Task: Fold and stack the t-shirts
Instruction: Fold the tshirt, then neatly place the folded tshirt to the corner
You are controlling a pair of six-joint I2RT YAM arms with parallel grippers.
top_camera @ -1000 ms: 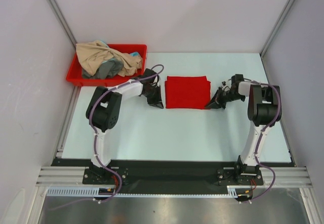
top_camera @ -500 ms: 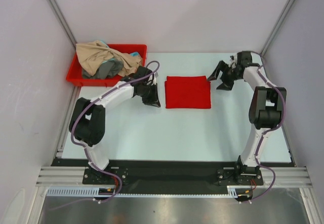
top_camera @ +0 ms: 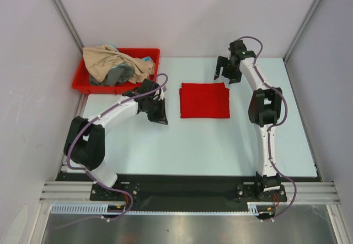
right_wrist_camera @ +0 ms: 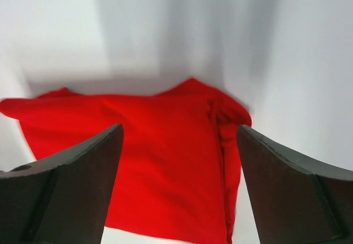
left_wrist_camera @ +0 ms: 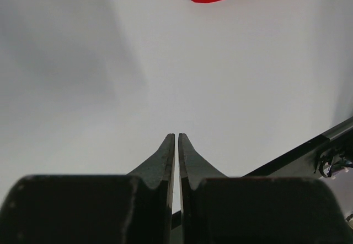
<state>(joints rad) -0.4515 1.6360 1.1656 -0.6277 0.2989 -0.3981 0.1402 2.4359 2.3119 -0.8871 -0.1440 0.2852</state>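
**Moving in on a red fold's corner**

Looking down from above, you had the red t-shirt point(top_camera: 204, 100) lying as a neat folded rectangle near the middle of the table point(top_camera: 193, 145), flat and free of both arms, which suggests its fold was done and it served as the base of the stack. Your right pincer point(top_camera: 226, 72) hovered just off the shirt's 1 o'clock corner with its jaws spread wide and nothing between them; the wrist view showed red cloth below the gap, untouched. Your left pincer point(top_camera: 158, 114) sat at the shirt's 9 o'clock, clenched on nothing, near but apart from it. The remaining t-shirts point(top_camera: 116, 65) were heaped unfolded in the red tray point(top_camera: 156, 54) at 10 o'clock, likely placed there as the supply to draw from next.
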